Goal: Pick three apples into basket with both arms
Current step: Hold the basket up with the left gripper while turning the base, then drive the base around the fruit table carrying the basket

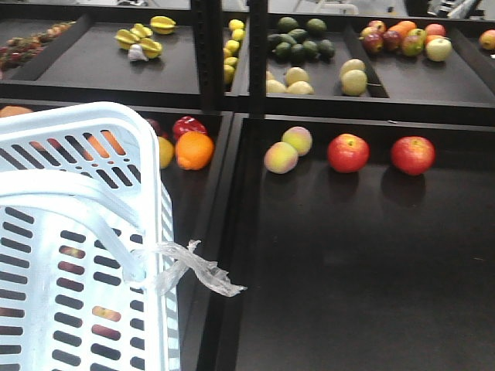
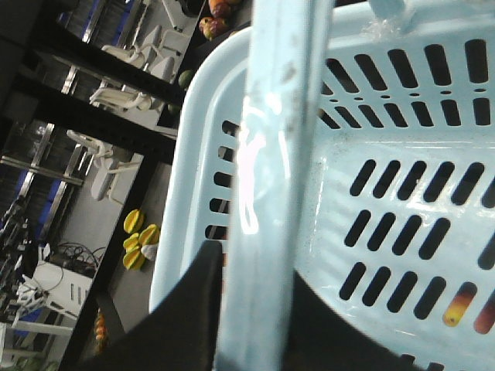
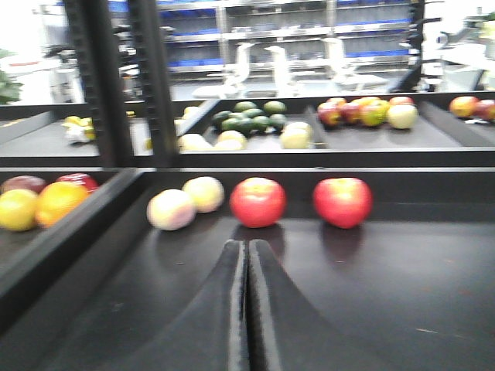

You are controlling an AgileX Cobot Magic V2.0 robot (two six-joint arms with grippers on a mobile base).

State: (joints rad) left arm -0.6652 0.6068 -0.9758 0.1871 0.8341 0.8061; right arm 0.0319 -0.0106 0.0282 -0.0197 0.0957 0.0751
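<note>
Left gripper [image 2: 259, 328]: clamped on the handle [image 2: 271, 154] of the basket [image 1: 85, 124].
Right gripper [image 3: 247, 255]: fingers pressed together, holding nothing.
Red apples [image 1: 348, 152]: two sit side by side, not touching, on the black shelf [image 1: 348, 270], right of the basket.

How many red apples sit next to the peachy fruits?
2: the left red apple sits beside the pale fruits, the right red apple further right. The basket may hide others.

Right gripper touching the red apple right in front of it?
Apart. Right wrist view: the right gripper has its tips short of the red apple, with bare black shelf showing between them.
</note>
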